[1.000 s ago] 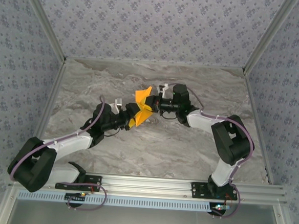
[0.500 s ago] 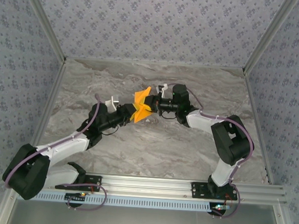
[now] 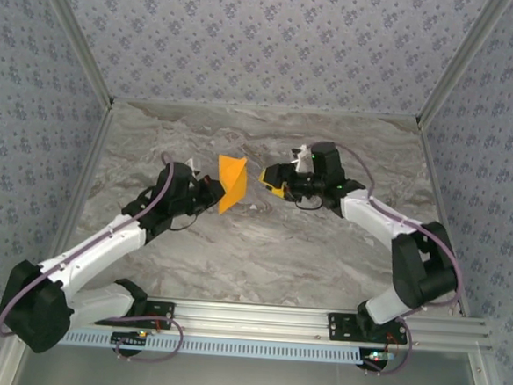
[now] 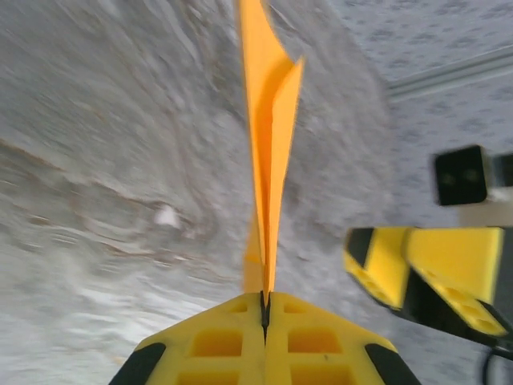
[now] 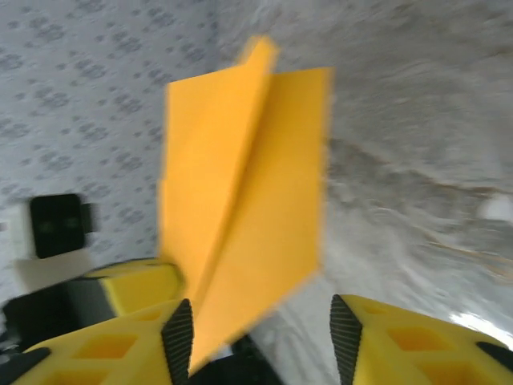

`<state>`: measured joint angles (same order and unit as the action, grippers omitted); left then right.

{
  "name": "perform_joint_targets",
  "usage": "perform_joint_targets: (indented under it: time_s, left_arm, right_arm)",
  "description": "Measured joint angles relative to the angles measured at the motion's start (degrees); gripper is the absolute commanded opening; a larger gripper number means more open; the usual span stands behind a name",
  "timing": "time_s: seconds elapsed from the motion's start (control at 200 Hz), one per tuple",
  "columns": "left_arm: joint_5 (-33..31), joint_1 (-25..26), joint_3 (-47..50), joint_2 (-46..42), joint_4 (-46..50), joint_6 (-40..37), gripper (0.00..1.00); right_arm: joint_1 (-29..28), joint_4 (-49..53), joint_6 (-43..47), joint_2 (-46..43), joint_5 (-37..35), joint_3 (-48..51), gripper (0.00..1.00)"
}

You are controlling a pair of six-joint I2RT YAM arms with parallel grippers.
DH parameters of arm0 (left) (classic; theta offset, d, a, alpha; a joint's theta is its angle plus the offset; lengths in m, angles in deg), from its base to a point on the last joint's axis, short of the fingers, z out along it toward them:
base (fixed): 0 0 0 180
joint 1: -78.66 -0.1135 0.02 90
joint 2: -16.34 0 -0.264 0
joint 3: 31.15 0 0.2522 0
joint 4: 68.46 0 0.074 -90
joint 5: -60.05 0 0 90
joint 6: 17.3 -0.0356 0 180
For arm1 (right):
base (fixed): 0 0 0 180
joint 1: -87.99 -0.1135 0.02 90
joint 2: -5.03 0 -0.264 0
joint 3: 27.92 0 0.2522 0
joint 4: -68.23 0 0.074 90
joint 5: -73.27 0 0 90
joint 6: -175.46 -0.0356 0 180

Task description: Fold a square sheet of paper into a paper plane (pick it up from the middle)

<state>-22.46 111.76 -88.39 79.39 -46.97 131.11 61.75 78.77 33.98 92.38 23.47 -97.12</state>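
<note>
Paper plane (image 3: 232,180) is up in the air, off the table (image 3: 261,254), a bit toward 11 o'clock from the table's middle, so this looks like a mid-air pass between the arms. Starting nearest: the left gripper (image 3: 214,190) comes in from the sheet's 8 o'clock and is clamped shut on its lower edge. In the wrist view the jaws meet right on the fold, with the paper standing edge-on above them. One layer flares out a little at the top. At the sheet's 3 o'clock the right gripper (image 3: 269,177) has its jaws parted with nothing in them, close by but not touching. If it were me, I'd hold the left pinch firm on the crease. Then I'd bring the right in square to the flat face, low near the fold, and close slowly so the loose flap doesn't get crumpled.
</note>
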Motion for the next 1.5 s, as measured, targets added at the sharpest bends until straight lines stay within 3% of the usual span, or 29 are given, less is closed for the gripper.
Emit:
perform_joint_targets:
  time_s: [0.155,0.355,0.46,0.56,0.69,0.914,1.019,1.239,1.499]
  left_arm:
    - [-16.3,5.0,-12.5,5.6,20.4,-8.4,0.03]
    - [-36.4,13.0,-25.1,23.0,40.1,-12.9,0.04]
    - [-43.0,15.7,-30.1,32.3,46.0,-13.2,0.10]
    - [-45.3,17.3,-33.2,38.4,48.0,-13.2,0.14]
    - [-42.7,17.7,-33.6,41.9,45.3,-13.7,0.25]
    - [-31.4,17.6,-33.1,42.5,35.8,-16.8,0.68]
    - [-25.3,16.9,-29.7,38.8,30.6,-17.4,0.79]
    - [-15.3,7.6,-19.1,25.2,22.5,-15.9,0.91]
    - [-12.1,-4.3,-5.4,14.9,19.2,-12.7,0.95]
  right_arm:
    - [-0.4,11.7,9.6,-6.1,-10.5,0.0,0.61]
    - [-1.2,18.6,15.4,-12.0,-20.9,1.4,0.65]
    - [-1.1,20.0,16.1,-13.8,-25.1,2.9,0.65]
    - [-1.1,21.6,16.2,-15.8,-29.1,4.8,0.64]
    - [-1.0,23.5,16.2,-18.6,-34.8,6.5,0.64]
    - [-0.5,26.2,15.7,-20.5,-40.5,6.9,0.62]
    - [-1.6,26.6,14.9,-20.5,-43.7,7.2,0.61]
    - [-10.5,23.7,14.7,-15.9,-47.9,7.8,0.56]
    - [-23.1,16.6,13.5,2.1,-43.0,0.5,0.46]
